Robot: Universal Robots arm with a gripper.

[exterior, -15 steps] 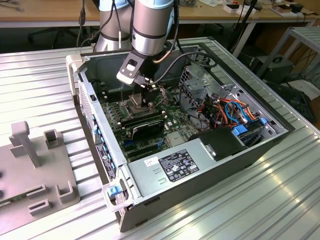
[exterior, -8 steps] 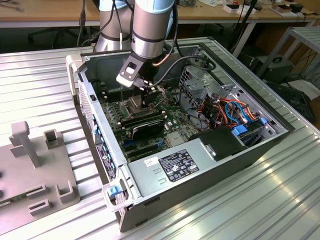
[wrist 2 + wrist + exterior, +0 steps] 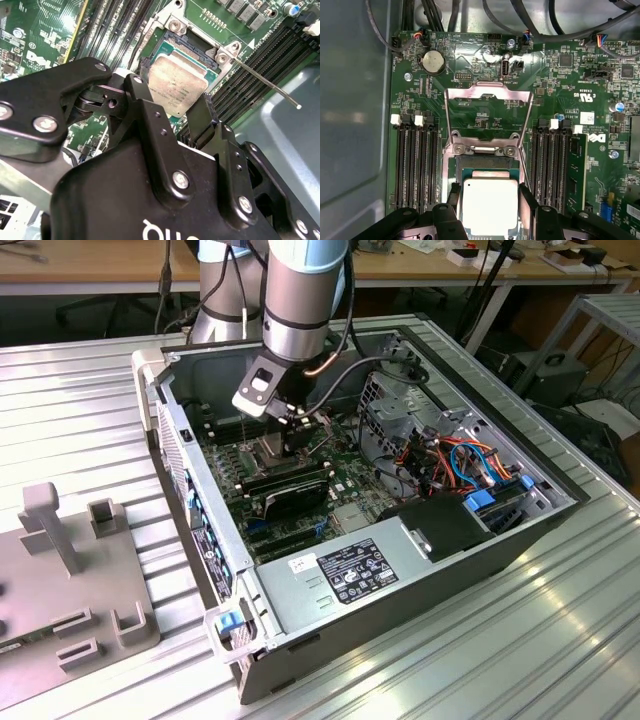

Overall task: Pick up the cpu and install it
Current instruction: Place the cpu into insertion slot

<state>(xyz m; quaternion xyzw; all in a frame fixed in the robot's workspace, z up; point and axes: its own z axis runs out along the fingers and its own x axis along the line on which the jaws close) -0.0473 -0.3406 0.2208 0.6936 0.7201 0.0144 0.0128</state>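
Note:
The cpu point(image 3: 490, 205), a square chip with a silver lid, sits between my gripper's two black fingers point(image 3: 527, 200) just over the open socket point(image 3: 487, 165) on the green motherboard. In the second wrist view the cpu point(image 3: 177, 85) appears slightly tilted against the socket point(image 3: 187, 47), with fingers point(image 3: 200, 117) pressed on two opposite edges. The socket's metal load plate point(image 3: 487, 107) is flipped up and its lever point(image 3: 265, 82) stands free. In the exterior view my gripper point(image 3: 288, 425) reaches down into the open computer case point(image 3: 200, 490) above the board.
Black memory slots point(image 3: 417, 165) flank the socket on both sides. A power supply point(image 3: 350, 570) fills the case's near end, and coloured cables point(image 3: 460, 460) lie toward the exterior view's right. A grey fixture point(image 3: 70, 570) stands on the ribbed table outside the case.

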